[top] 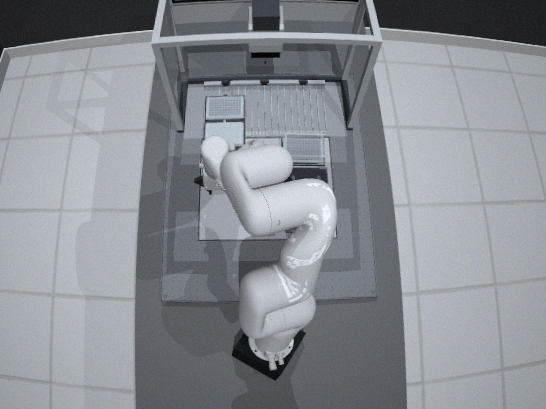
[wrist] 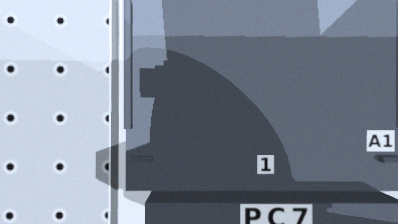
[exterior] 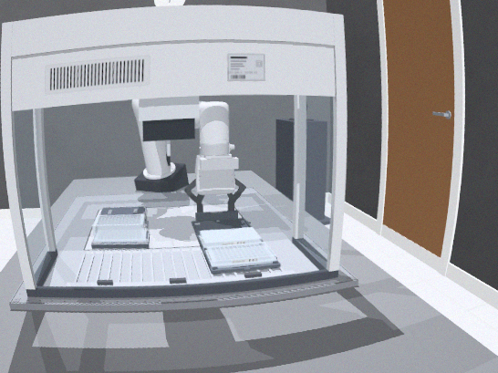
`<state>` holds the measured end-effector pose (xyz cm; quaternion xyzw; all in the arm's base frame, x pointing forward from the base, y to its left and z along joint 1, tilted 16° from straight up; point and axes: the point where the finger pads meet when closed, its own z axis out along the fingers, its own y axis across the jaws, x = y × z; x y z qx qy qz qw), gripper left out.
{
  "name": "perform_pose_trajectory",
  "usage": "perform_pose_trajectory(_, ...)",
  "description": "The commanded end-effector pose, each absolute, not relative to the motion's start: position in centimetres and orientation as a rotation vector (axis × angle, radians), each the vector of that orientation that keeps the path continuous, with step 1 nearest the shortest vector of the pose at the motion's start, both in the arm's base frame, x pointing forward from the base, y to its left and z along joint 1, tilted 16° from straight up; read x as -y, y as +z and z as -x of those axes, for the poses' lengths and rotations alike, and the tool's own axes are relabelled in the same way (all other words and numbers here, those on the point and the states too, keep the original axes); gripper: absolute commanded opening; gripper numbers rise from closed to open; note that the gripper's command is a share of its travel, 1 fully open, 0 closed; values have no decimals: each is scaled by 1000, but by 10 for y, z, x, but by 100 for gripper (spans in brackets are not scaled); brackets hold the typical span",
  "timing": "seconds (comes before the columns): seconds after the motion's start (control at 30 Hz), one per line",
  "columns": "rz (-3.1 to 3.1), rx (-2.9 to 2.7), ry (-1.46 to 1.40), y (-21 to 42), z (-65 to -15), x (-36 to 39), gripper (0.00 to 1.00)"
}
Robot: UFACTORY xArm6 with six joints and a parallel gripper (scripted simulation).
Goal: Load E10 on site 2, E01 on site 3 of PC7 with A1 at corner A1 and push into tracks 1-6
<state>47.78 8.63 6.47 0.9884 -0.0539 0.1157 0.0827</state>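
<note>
The gripper (exterior: 215,208) hangs straight down over the handle end of the plate carrier PC7 (exterior: 219,220), its dark fingers (exterior: 195,200) closed on the handle. From the wrist, site 1 (wrist: 265,164) lies bare beneath it, its number tag and an A1 corner mark (wrist: 380,141) readable, with the PC7 label (wrist: 275,215) at the lower edge and the perforated apron (wrist: 60,118) off to the left.

Beyond the handle, the carrier bears 2 plates in line: a fine-welled plate (exterior: 229,236) on the site next to site 1, and a coarser-welled plate (exterior: 240,254) on the far site, nearest the deck's instrument-side edge. The carrier's far end lies in the loading rails (exterior: 137,265), toward the deck's left edge as seen from the arm's base.

Across the apron, toward the right edge, a deep-well block (top: 304,148) sits in its nest. The remaining tracks (top: 287,106) show as bare ribs under the instrument frame (top: 265,41).
</note>
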Motion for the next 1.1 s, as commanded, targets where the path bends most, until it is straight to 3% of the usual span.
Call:
perform_pose_trajectory(0.0, -2952, 161, 350, 68, -485, -86, 82)
perform_pose_trajectory(1.07, -2952, 161, 350, 74, -510, -84, 82)
